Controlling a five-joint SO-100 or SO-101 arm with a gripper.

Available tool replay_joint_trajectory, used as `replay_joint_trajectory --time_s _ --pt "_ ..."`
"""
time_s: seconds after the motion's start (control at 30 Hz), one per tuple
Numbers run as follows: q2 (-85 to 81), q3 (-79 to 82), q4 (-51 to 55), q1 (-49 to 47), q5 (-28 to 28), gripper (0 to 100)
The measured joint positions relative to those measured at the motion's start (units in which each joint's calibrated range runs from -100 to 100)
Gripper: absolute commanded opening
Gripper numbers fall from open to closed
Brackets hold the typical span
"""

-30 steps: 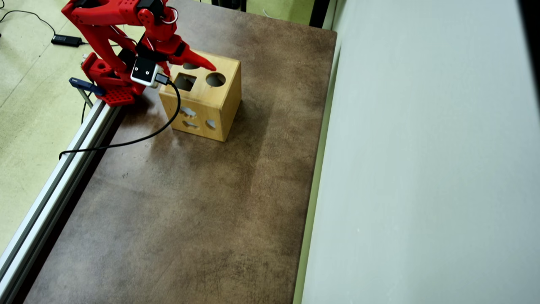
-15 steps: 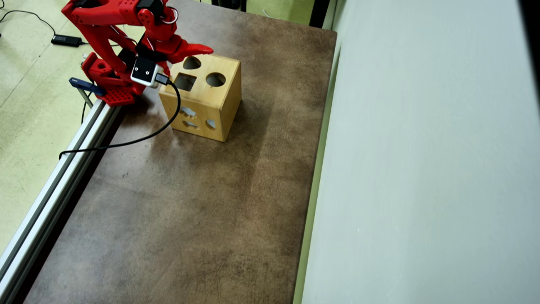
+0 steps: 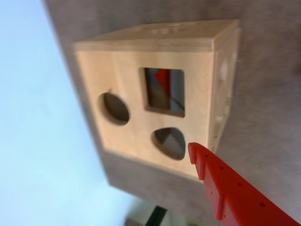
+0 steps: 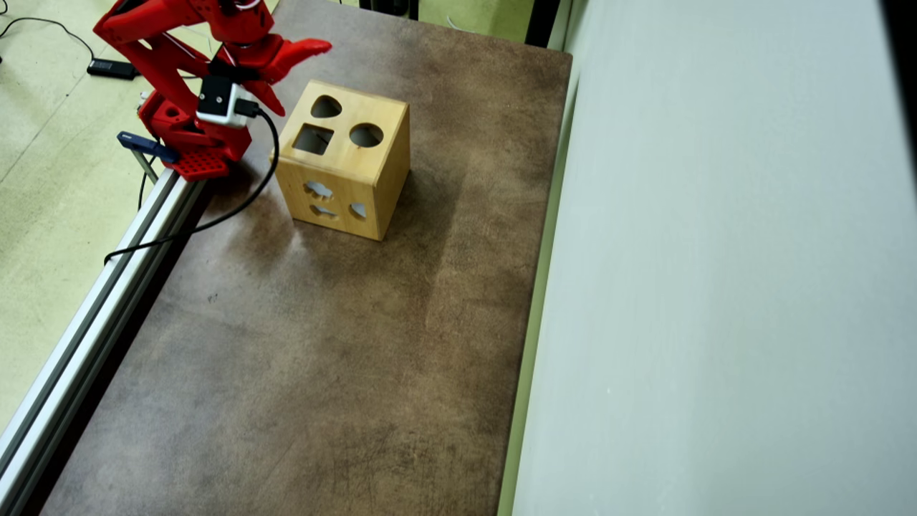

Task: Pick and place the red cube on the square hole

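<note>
Cube inside box, gripper clear

Though partly hidden, cube (image 3: 162, 77) shows red through square hole (image 3: 164, 101), i.e. inside box (image 4: 380, 154). Gripper (image 4: 297, 75) is up-left of box in overhead view, apart from it, holding nothing; jaws look spread. Box sits on brown table (image 4: 322, 344).

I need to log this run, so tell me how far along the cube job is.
Done, it seems: in the wrist view a red shape, likely the red cube, shows inside the square hole of the wooden box. In hand: nothing; the hand sits empty beside the box, clear of its top. Left: only retreating the arm; no cube lies on the table.
</note>
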Motion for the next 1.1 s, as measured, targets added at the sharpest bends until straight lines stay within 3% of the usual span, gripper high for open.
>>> replay_joint_trajectory --time_s 0.47,1.1 --pt "-33.22 -0.18 0.08 -0.22 -0.05 99" --pt "-34.32 -0.63 0.40 -0.22 -0.05 99"
